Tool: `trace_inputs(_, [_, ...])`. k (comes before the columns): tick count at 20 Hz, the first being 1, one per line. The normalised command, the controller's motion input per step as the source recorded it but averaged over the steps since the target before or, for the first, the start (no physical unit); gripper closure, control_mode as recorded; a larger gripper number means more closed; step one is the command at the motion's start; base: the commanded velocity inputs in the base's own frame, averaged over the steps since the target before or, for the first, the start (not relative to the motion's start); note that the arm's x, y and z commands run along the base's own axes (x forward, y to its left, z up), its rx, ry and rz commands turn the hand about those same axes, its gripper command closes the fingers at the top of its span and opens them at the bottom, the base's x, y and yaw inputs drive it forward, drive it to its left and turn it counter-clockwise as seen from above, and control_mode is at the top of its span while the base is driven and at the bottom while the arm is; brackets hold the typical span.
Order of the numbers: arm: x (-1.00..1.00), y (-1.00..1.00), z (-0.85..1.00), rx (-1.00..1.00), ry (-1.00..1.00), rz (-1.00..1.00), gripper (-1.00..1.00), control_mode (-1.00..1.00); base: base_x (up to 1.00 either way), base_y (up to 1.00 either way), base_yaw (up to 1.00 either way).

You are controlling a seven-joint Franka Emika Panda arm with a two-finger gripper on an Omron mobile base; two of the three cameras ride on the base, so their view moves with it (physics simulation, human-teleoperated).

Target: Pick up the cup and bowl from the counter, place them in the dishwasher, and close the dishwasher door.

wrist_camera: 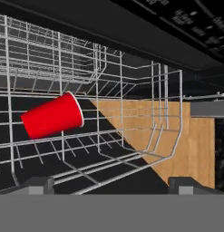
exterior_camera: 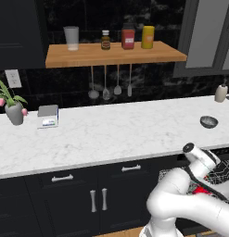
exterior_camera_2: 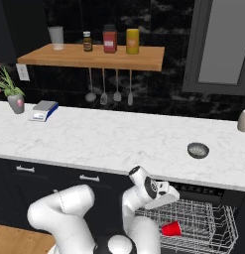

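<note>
My pincer sits low in front of the dishwasher, its 2 tips spread wide with nothing between them. Just beyond them the red cup lies on its side on the wire rack, rim pointing toward the wood floor seen through the bars. So 1 of 2 items looks delivered. The bowl sits on the counter, well apart from me, above the rack and toward its right end.

Risks from here: lifting out, my wrist could catch the rack wires or the counter edge beside me, since I am just in front of it. The cup rests loose and could roll if I nudge the rack. The bowl is shallow and smooth, so a rim pinch may slip.

The dishwasher door is hard to make out; I think it is the dark surface under the rack, but I cannot be sure. My own arm covers part of the rack in both base views.
</note>
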Motion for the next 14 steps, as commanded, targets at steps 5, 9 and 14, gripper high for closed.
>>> trace_inputs(5, [-0.47, -0.67, 0.68, 0.26, 0.09, -0.13, -1.00, -1.00, 0.00, 0.00, 0.00])
trace_inputs(9, [-0.30, -0.47, 1.00, 0.21, 0.00, -0.12, -1.00, -1.00, 0.00, 0.00, 0.00])
trace_inputs(14, [-0.01, -0.10, 1.00, 0.07, -0.02, -0.09, -1.00, -1.00, 0.00, 0.00, 0.00])
